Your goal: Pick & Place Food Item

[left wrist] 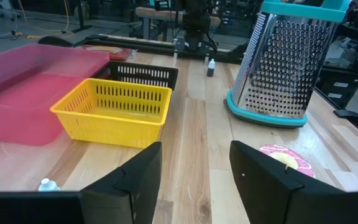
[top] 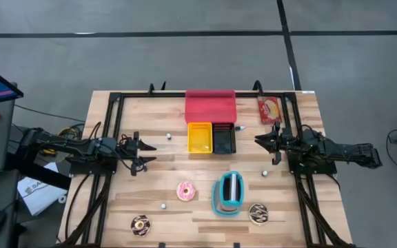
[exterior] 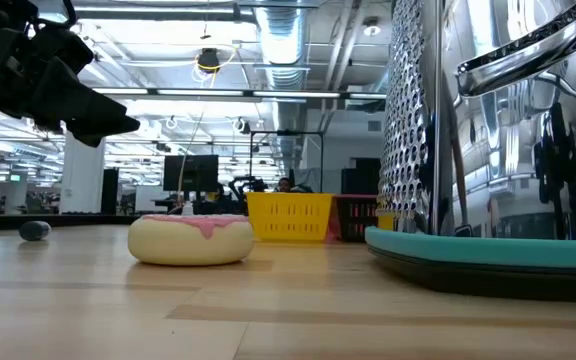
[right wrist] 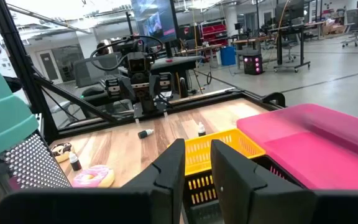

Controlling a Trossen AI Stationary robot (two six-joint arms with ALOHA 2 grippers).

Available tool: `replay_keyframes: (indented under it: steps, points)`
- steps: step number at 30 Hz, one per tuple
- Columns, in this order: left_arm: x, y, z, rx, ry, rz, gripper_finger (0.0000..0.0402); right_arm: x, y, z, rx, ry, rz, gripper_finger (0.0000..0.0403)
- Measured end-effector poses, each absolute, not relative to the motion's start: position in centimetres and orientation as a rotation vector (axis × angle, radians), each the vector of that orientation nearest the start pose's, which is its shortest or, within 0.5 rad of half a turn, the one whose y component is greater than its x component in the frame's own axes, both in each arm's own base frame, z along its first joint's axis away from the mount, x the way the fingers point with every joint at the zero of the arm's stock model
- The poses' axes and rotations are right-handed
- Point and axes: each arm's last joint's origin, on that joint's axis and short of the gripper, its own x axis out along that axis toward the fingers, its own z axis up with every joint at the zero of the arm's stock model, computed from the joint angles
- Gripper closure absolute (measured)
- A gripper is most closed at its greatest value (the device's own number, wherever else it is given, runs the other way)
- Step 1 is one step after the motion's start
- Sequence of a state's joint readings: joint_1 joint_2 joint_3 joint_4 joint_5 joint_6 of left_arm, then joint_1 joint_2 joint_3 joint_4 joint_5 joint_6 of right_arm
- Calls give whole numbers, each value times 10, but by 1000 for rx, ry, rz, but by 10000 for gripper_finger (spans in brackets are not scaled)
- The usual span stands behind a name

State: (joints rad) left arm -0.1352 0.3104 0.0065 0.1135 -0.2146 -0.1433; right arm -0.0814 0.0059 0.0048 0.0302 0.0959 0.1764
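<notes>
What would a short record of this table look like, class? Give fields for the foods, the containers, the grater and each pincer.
foods: pink donut; chocolate donut; second chocolate donut
containers: yellow basket beside black basket; red tray behind both
grater: metal grater on teal base, between the pink donut and the second chocolate donut
left pincer: open, empty, above the table's left side
right pincer: fingers slightly apart, empty, above the table's right side
</notes>
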Motion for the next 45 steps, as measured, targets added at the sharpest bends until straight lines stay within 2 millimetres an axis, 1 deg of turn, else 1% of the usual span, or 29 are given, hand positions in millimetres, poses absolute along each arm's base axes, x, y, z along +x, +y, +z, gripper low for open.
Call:
replay_keyframes:
  steps: [14,15,17,18,19,21,23,25,27,30,31,32,33,35,36,38,41,43,45]
  points:
    - [114,-9,150,-109,180,96,215,97,-11,168,176,-45,-174,331]
    - [115,-8,152,-75,159,125,215,97,-11,168,176,-45,-174,331]
    - [116,-3,162,22,61,281,215,97,-11,168,176,-45,-174,331]
    - [116,-1,167,37,19,350,215,97,-11,168,176,-45,-174,331]
    - [116,0,172,19,-33,388,215,97,-11,168,176,-44,-174,331]
    - [115,1,180,-92,-136,401,215,97,-11,168,176,-45,-174,331]
    - [113,2,191,-253,-278,413,215,97,-11,168,176,-45,-174,331]
    - [109,5,201,-416,-422,461,215,97,-11,168,176,-45,-174,331]
    - [105,6,209,-585,-557,458,215,97,-11,168,176,-45,-174,331]
    - [99,10,215,-825,-721,519,215,97,-11,168,176,-45,-174,331]
    - [97,11,215,-870,-749,548,215,97,-11,168,176,-44,-174,331]
    - [97,12,215,-877,-762,586,215,97,-11,168,176,-45,-176,331]
    - [96,12,214,-841,-746,646,215,97,-11,168,176,-45,-179,331]
    - [98,14,210,-719,-668,770,215,97,-11,168,176,-45,-182,331]
    - [98,14,209,-691,-653,802,215,97,-11,168,176,-45,-182,331]
    - [97,15,209,-716,-668,849,215,97,-11,168,176,-45,-181,331]
    - [97,14,209,-766,-693,820,215,97,-11,168,176,-45,-181,331]
    - [98,13,210,-765,-687,743,215,97,-12,168,155,-44,-187,331]
    - [100,12,211,-785,-692,652,215,96,-14,169,111,-56,-254,331]
